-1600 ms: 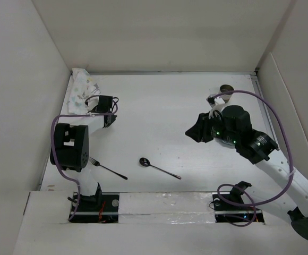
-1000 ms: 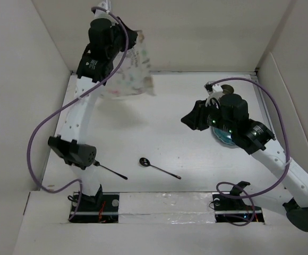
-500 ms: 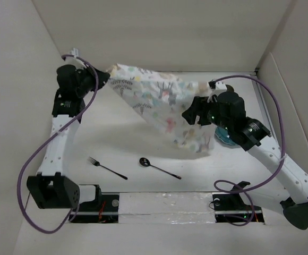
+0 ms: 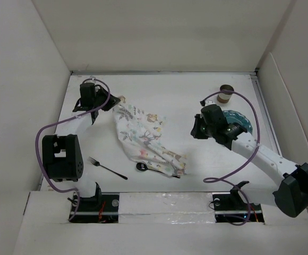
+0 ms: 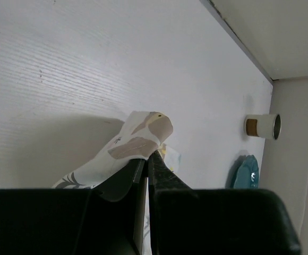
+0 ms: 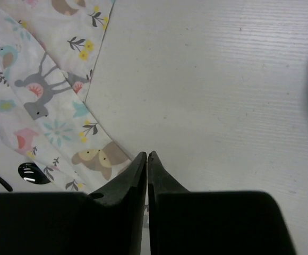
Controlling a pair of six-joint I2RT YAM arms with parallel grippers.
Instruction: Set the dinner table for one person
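Note:
The mat printed with pastel animals [image 4: 146,138] lies rumpled on the white dinner table [image 4: 175,95], running from far left to near centre. My left gripper [image 4: 113,102] is shut on its far-left corner [image 5: 143,130], raised above the table. My right gripper [image 4: 195,129] is shut on nothing, right of the mat; its tips [image 6: 147,155] hang over bare table beside the mat's edge [image 6: 42,95]. The mat covers the handle of the black spoon [image 4: 142,167], whose bowl also shows in the right wrist view [image 6: 31,172]. A black fork [image 4: 107,168] lies near left.
A teal plate [image 4: 240,121] lies at the right, partly under my right arm, and a small brown-banded cup [image 4: 227,94] stands behind it. Both show in the left wrist view: the cup [image 5: 260,126], the plate [image 5: 246,171]. White panels wall the table.
The mat lay bunched at the table's far-left corner; now it lies rumpled on the table over the spoon's handle. My right gripper has come down. My left gripper has risen.

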